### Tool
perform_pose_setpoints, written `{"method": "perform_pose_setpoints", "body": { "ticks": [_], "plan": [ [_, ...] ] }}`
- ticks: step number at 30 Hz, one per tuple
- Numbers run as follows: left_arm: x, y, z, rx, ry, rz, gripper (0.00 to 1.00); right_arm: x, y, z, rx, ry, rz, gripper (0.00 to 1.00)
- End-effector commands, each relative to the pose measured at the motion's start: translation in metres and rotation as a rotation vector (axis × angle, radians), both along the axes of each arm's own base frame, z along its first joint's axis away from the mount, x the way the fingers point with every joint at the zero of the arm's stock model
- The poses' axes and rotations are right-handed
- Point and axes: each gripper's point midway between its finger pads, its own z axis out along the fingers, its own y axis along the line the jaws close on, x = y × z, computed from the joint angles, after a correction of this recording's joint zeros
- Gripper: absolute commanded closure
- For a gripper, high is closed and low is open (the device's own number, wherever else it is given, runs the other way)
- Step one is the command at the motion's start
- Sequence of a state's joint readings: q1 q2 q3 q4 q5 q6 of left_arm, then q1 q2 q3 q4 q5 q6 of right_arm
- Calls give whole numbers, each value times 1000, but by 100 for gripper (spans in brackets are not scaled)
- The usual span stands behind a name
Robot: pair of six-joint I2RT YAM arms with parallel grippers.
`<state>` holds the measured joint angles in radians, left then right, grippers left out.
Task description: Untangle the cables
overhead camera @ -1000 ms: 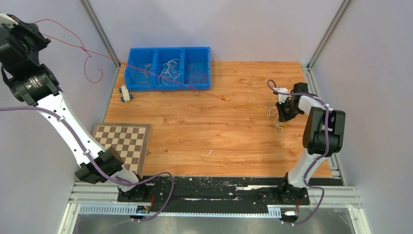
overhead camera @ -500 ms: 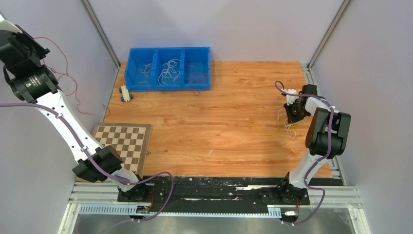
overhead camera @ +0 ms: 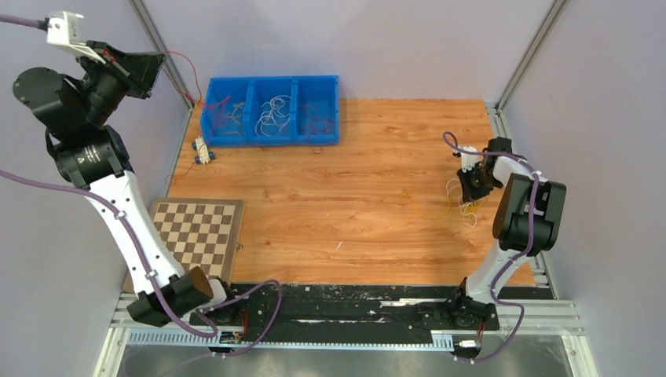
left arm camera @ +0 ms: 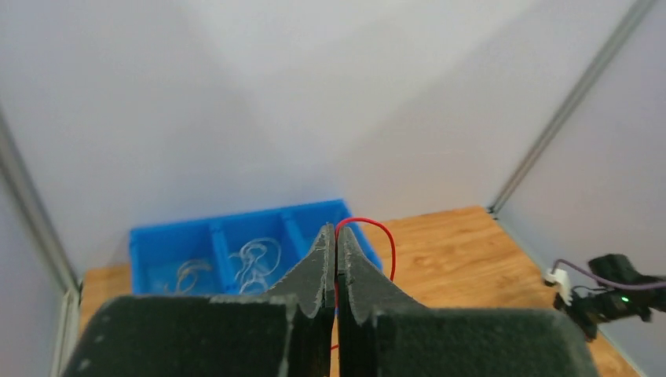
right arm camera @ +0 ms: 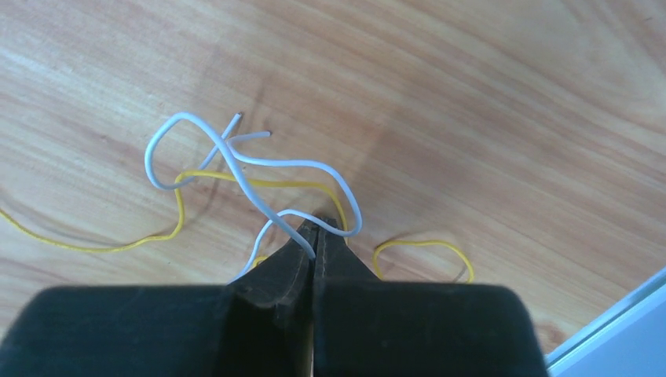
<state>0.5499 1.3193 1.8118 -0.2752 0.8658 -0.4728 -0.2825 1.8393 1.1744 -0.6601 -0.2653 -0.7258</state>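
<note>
Above table (overhead camera: 353, 228), left fingers (left arm camera: 314, 267) clamping red cable (left arm camera: 366, 221) swung toward bin (overhead camera: 271, 78); right fingers (right arm camera: 287, 263) pinch white cable (right arm camera: 275, 163).

the middle of the table (overhead camera: 345, 188) is open wood, far edge to near edge. a blue bin (overhead camera: 271, 141) fills the far left corner, a white block (overhead camera: 203, 149) just beside it; a red cable (left arm camera: 361, 219) hangs there from the left gripper (overhead camera: 160, 58). a chessboard (overhead camera: 196, 232) lies at the near left edge. loose cables (overhead camera: 469, 210) sprawl by the right edge.
</note>
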Motion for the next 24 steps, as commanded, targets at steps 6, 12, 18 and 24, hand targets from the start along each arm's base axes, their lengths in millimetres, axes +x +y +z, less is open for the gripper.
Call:
{"method": "perform_pose_setpoints", "body": {
  "ticks": [6, 12, 18, 24],
  "plan": [
    [-70, -81, 78, 37, -182, -293, 100, -59, 37, -21, 151, 268, 18, 100],
    [-65, -80, 63, 34, -143, -305, 100, -60, 42, -19, 163, 272, 19, 100],
    [-51, -91, -10, 77, 42, -389, 100, -57, 44, -21, 170, 279, 16, 100],
    [-60, -127, -165, 201, 300, -493, 100, -56, 45, -22, 177, 284, 13, 100]
  ]
}}
